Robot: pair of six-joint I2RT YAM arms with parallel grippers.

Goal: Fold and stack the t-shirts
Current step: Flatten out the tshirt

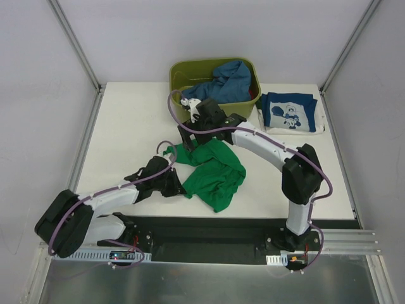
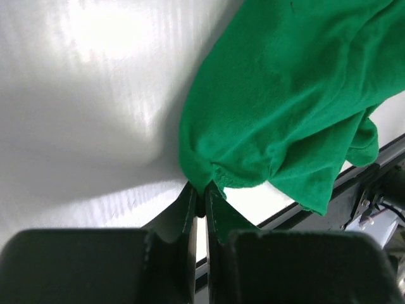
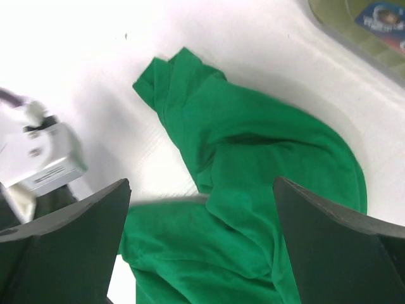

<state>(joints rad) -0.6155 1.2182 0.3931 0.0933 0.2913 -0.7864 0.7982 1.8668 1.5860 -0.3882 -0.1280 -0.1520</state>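
While the L arm lies low, stretched across the white table [image 1: 126, 120], its left gripper [image 2: 200, 202] is clenched on a hem of the green t-shirt [image 1: 212, 171], which is crumpled mid-table. R arm arcs over from the right; the right gripper [image 3: 201, 190] hangs above that shirt w/ jaws spread wide, holding nothing. A navy t-shirt [image 1: 290, 113] lies folded rear right beside the olive tub [image 1: 183, 68], and a blue t-shirt [image 1: 228, 77] is heaped inside it. White walls surround.

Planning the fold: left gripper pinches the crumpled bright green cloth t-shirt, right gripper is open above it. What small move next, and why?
Probably lower the right gripper and close it on the bright green cloth t-shirt beneath it. The left gripper is shut on one hem only, and the shirt lies bunched on the white table, so a second grip seems needed to spread it flat.
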